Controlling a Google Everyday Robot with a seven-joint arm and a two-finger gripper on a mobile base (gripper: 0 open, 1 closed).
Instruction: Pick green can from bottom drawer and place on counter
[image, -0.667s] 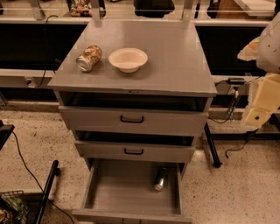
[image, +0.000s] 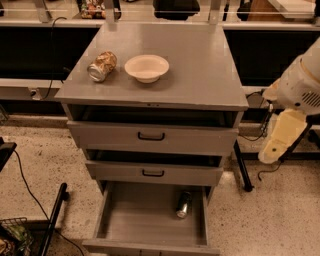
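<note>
Clearly the bottom drawer has been pulled well out so that its floor can be reached from above, and the green can lies on its side inside it, toward the drawer's back right, close to the right wall. Lying down like that, it will probably roll if nudged, so I judge a grasp across its body from overhead would suit best.

Above the drawer, the two shallower drawers stand only slightly out, which leaves the way down to the can open. Higher above the drawer is the table, the cabinet's flat grey top. A white bowl and a tan patterned can sit on its left half, so the bare right half looks the natural spot for setting down.

The pincer hangs up and to the right of the drawer, outside the cabinet and well apart from the can. It is released, not clenched. By my reading the reach into the drawer has not yet begun.
</note>
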